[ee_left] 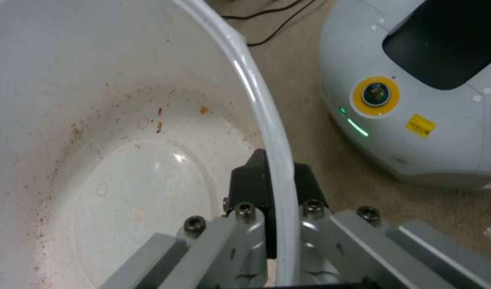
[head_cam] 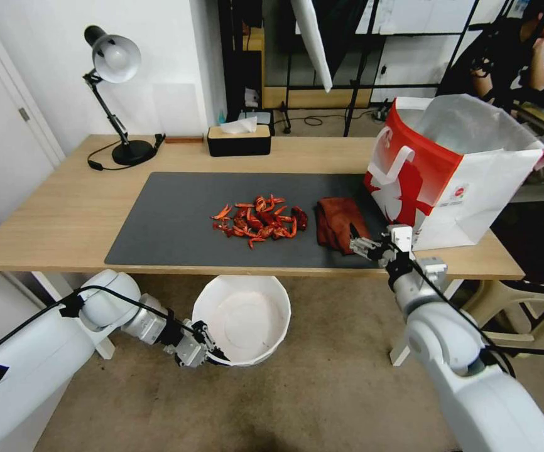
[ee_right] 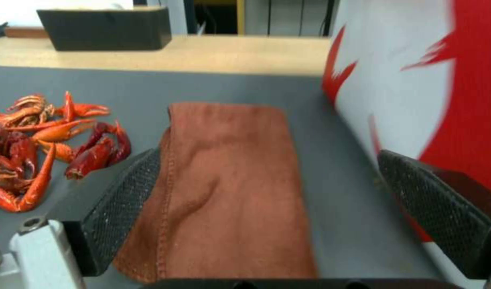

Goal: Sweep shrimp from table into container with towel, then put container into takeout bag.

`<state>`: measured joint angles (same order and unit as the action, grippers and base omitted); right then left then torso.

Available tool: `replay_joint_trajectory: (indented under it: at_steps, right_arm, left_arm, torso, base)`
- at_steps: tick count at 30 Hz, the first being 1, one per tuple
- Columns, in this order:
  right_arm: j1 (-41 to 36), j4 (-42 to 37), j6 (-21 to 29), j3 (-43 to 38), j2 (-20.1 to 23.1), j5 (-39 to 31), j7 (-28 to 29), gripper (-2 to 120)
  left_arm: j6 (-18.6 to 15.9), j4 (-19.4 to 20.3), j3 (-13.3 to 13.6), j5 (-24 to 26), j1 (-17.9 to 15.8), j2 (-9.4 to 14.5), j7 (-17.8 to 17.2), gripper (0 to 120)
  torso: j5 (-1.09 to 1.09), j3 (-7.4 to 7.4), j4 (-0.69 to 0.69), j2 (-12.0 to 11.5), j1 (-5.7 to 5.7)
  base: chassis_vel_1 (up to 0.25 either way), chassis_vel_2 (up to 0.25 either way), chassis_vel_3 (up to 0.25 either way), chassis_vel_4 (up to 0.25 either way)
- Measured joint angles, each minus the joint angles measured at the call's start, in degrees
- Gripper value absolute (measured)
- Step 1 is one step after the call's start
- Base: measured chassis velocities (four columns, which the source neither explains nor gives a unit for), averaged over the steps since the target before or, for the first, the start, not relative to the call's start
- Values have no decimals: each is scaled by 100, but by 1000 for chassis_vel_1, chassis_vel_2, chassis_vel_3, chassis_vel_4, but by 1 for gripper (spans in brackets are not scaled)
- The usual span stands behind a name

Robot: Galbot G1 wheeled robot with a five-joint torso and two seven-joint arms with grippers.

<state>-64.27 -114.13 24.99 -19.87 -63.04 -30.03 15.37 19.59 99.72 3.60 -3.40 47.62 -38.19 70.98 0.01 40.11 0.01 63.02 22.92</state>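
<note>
Below the table's (head_cam: 65,213) near edge, the left gripper (head_cam: 212,351) pinches the rim of the white container (head_cam: 244,317), mouth facing up. On the mat, the shrimp (head_cam: 259,220) pile lies left of the towel (head_cam: 341,220), whose long axis runs near to far. The right gripper (head_cam: 357,242) hovers wide open at its near end, beside the upright takeout bag (head_cam: 454,169).

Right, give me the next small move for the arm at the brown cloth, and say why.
Probably lower the right gripper and close it on the rust-brown folded towel: its open fingers straddle the flat cloth, ungrasped. The red shrimp pile waits beside it, and the left gripper holds the round white plastic container below the table edge.
</note>
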Motion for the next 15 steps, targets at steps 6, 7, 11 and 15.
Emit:
replay_joint_trajectory:
  at_steps: [6, 7, 11, 15]
  right_arm:
    - [449, 334, 220, 292, 21, -394, 163, 100]
    - [529, 408, 256, 346, 10, -478, 224, 100]
    - [709, 627, 330, 440, -5, -625, 322, 100]
    - [840, 799, 391, 482, -3, -760, 359, 100]
  left_arm:
    - [43, -91, -9, -16, -18, -59, 0, 0]
    - [46, -91, -13, -17, -18, -54, 1, 0]
    - [46, -72, -43, -10, -21, -29, 1, 0]
    - [50, -83, -64, -2, -38, -21, 1, 0]
  torso:
    - [-1, 0, -1, 0, 0]
    - [-1, 0, 0, 0, 0]
    - [0, -1, 0, 0, 0]
    - [-1, -1, -1, 0, 0]
  base:
    - [0, 0, 0, 0]
    - [0, 0, 0, 0]
    - [0, 0, 0, 0]
    - [0, 0, 0, 0]
